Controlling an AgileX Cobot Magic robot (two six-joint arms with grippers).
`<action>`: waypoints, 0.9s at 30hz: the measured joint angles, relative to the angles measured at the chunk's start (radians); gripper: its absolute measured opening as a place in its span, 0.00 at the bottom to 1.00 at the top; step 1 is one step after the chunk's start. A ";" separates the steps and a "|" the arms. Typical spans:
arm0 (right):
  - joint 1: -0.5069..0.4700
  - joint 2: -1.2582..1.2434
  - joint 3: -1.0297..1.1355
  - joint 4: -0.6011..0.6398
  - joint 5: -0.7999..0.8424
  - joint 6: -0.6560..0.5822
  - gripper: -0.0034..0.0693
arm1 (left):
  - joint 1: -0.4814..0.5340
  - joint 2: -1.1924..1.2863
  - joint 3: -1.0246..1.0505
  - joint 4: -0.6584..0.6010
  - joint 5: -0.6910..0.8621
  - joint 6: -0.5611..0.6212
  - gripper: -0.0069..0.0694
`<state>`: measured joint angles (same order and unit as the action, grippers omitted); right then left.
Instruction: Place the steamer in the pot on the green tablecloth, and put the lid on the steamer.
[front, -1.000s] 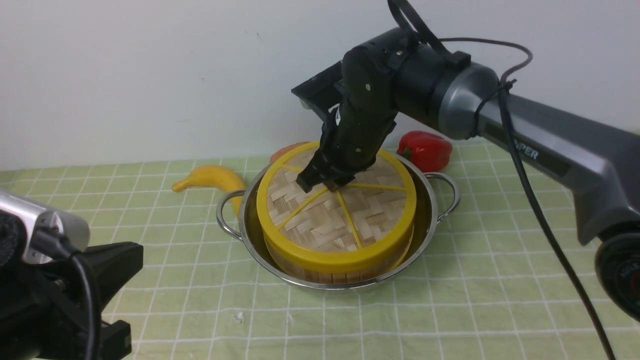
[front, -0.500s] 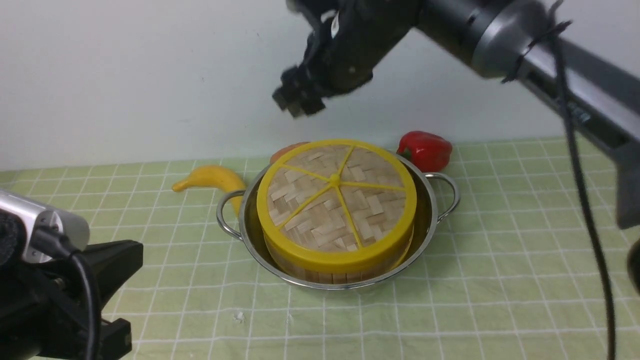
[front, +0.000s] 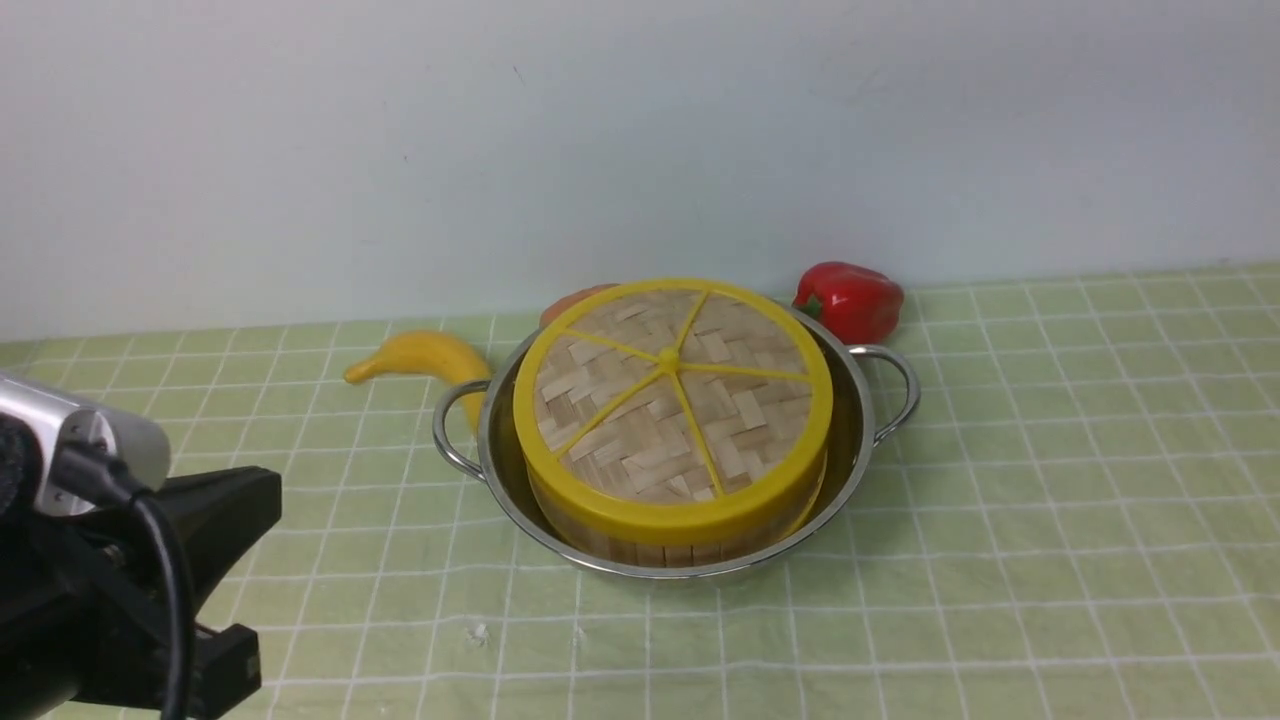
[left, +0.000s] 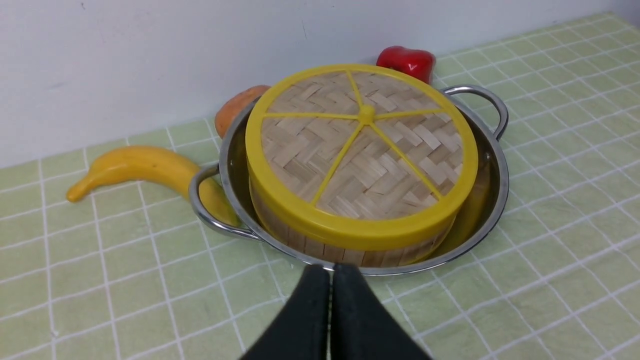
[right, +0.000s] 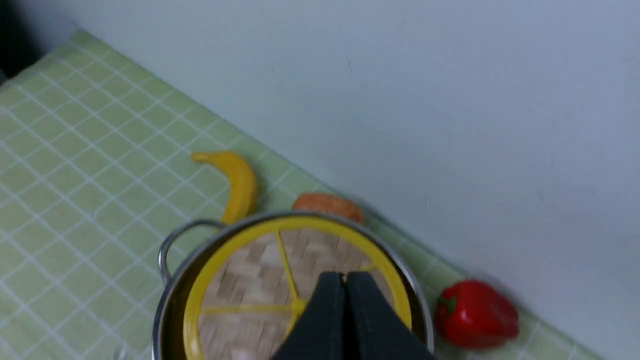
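Observation:
The steel pot (front: 868, 420) stands on the green tablecloth (front: 1050, 520). The steamer (front: 660, 548) sits inside it, and the woven lid (front: 670, 400) with yellow spokes lies flat on the steamer. The lid also shows in the left wrist view (left: 360, 145) and in the right wrist view (right: 250, 280). My left gripper (left: 331, 272) is shut and empty, well left of the pot, high above the table. My right gripper (right: 345, 280) is shut and empty, high above the lid; it is out of the front view.
A yellow banana (front: 420, 358) lies left of the pot. A red bell pepper (front: 850, 300) and an orange item (front: 575, 300) lie behind it by the wall. My left arm's body (front: 100, 580) fills the lower left of the front view.
My right gripper let go of the lid's knob, rose away from the pot and left the front view. The lid stays on the steamer. The left arm barely moved.

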<state>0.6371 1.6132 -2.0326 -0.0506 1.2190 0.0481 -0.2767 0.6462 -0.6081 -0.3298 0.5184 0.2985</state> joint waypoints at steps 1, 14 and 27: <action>0.000 -0.049 0.100 0.000 -0.012 0.008 0.03 | 0.000 0.000 0.000 0.000 0.000 0.000 0.09; 0.000 -0.485 1.198 0.051 -0.786 0.189 0.03 | 0.000 0.000 0.000 0.000 -0.003 0.000 0.09; 0.000 -0.535 1.385 0.051 -0.880 0.201 0.05 | 0.000 0.000 0.000 0.000 -0.005 0.000 0.09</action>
<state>0.6371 1.0782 -0.6480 0.0000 0.3387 0.2492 -0.2767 0.6462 -0.6081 -0.3298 0.5139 0.2985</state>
